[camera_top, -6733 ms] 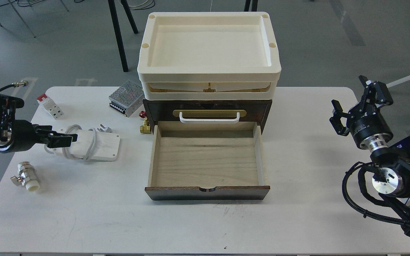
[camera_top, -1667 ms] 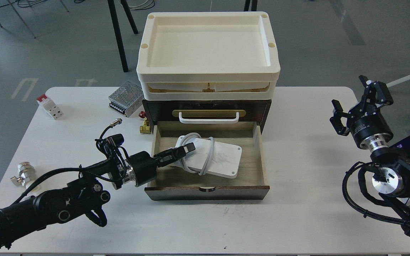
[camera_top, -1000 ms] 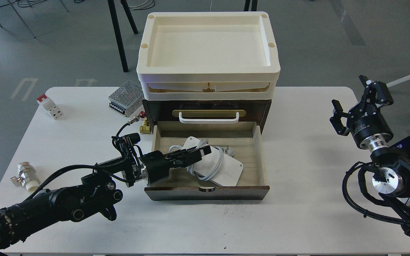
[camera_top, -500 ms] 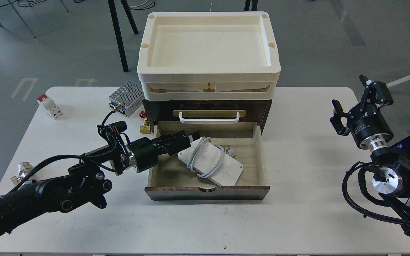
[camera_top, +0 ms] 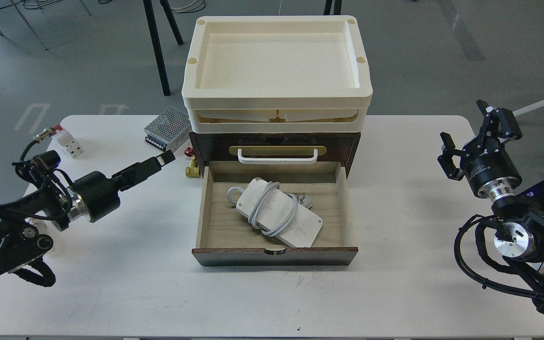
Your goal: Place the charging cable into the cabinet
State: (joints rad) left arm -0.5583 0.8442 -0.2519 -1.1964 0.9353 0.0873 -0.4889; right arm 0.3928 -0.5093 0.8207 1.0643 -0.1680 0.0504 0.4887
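Note:
The charging cable [camera_top: 299, 225], a flat white block wrapped in a pale grey cable, lies on the floor of the cabinet's open pale wood drawer [camera_top: 234, 257], free of any gripper. The dark brown cabinet [camera_top: 206, 144] stands at the table's middle back, with its white handle [camera_top: 277, 158] above the drawer. My left gripper [camera_top: 159, 161] is left of the drawer, above the table and apart from the cable. It shows as one dark bar, so its fingers cannot be told apart. My right gripper [camera_top: 475, 130] is open and empty at the far right.
Cream plastic trays [camera_top: 276, 101] are stacked on the cabinet. A perforated metal power-supply box [camera_top: 168, 128], a brass valve [camera_top: 191, 169] and a red-and-white block [camera_top: 66, 141] lie at the back left of the white table [camera_top: 395, 283].
My left gripper carried the cable from the table's left into the drawer, let it go, and has drawn back out to the left. The right arm has not moved.

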